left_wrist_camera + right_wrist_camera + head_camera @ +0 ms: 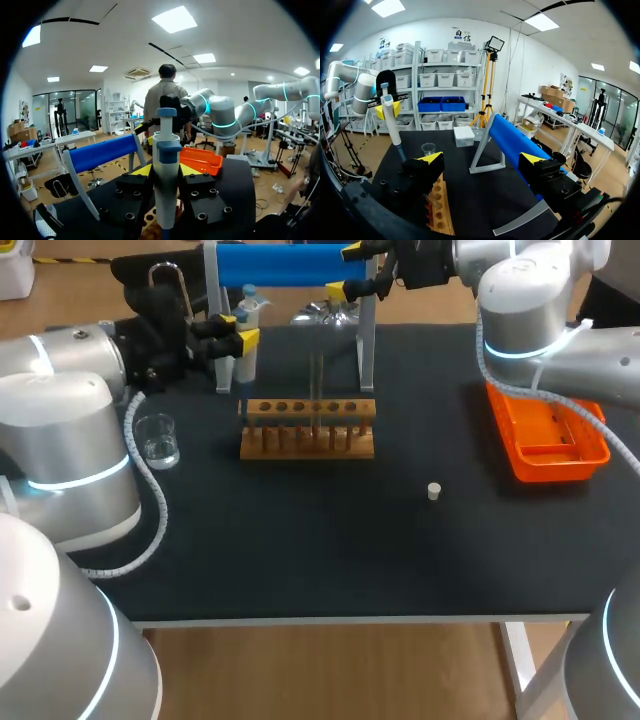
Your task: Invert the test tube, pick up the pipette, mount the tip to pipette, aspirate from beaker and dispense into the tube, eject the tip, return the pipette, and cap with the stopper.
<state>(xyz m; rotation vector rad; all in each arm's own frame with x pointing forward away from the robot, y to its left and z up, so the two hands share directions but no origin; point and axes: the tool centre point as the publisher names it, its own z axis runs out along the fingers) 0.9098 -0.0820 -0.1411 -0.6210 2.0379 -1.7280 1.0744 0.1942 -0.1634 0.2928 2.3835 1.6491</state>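
Observation:
A white pipette with a blue top (247, 328) is held upright in the air above the back left of the table, and my left gripper (236, 336) is shut on its body. In the left wrist view the pipette (166, 165) sits between the yellow-tipped fingers (142, 170). A clear test tube (318, 390) stands in the wooden rack (307, 430). The glass beaker (158, 438) is left of the rack. A small white stopper (434, 491) lies to the rack's right. My right gripper (352, 269) hangs open beside the blue stand bar (285, 265), holding nothing.
An orange tray (545, 435) sits at the right side under my right arm. The blue-barred stand's legs (366, 350) rise behind the rack. A white box (464, 135) rests on the table beyond the stand. The rack (437, 205) lies below the right gripper (482, 160).

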